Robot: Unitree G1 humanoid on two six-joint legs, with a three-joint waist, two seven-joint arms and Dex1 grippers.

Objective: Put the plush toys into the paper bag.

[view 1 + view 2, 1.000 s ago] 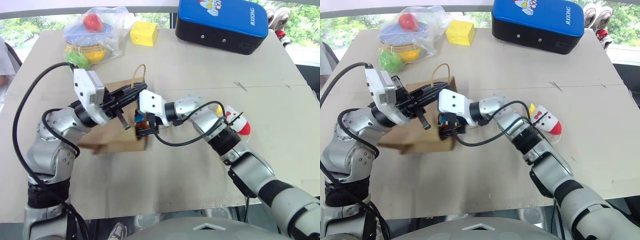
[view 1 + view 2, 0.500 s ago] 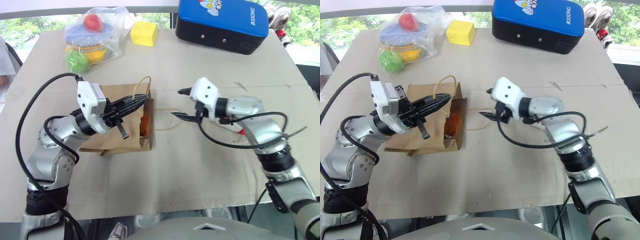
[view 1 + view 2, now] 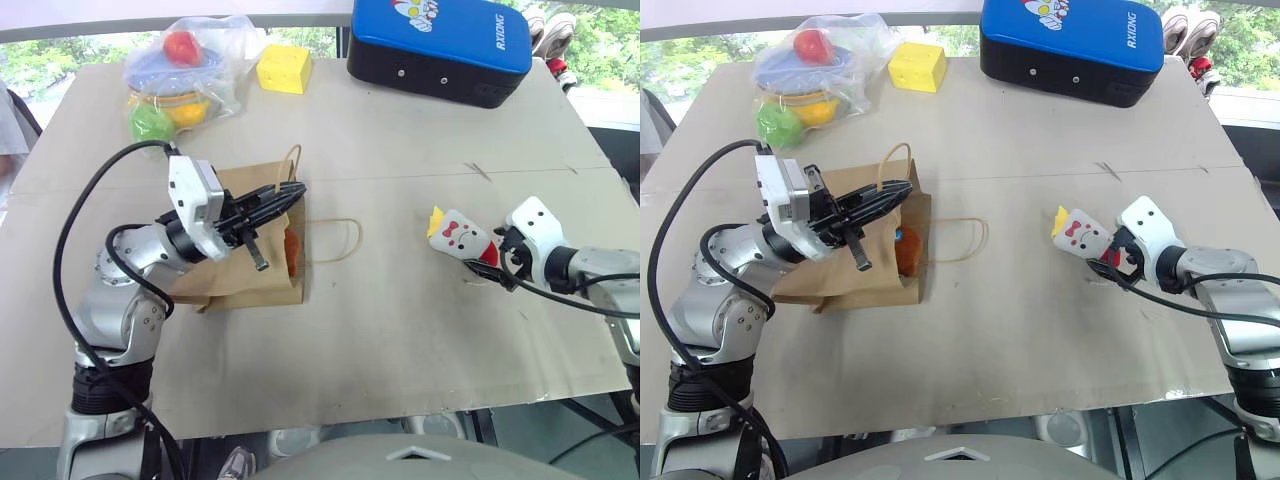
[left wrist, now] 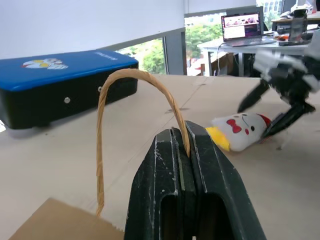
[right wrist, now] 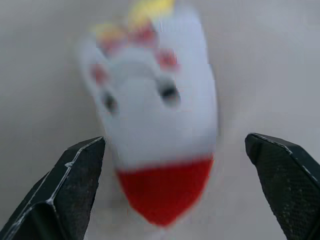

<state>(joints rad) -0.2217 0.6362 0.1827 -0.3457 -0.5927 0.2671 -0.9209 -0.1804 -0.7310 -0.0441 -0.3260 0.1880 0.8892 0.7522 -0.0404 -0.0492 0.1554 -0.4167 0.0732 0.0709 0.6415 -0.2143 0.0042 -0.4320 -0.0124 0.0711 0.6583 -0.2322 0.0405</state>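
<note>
The brown paper bag [image 3: 238, 278] lies on its side at the table's left, mouth toward the middle. My left gripper [image 3: 292, 190] is shut on its upper cord handle [image 4: 131, 76] and holds the mouth up. A brown plush toy [image 3: 291, 252] sits just inside the mouth, mostly hidden. The white cone-shaped plush toy [image 3: 458, 234], yellow at one end and red at the other, lies on the table at the right. My right gripper [image 5: 172, 145] stands open at its red end, one finger [image 5: 75, 175] on each side, not gripping it.
The bag's other handle [image 3: 342, 240] lies flat on the table. At the back stand a blue case [image 3: 440, 45], a yellow cheese-shaped block [image 3: 284, 68] and a clear plastic bag of colourful toys [image 3: 180, 75]. The table's front edge runs close below both arms.
My right gripper left the brown toy in the bag's mouth, pulled out and swung far to the right down to the white toy. The left gripper kept its hold on the handle.
</note>
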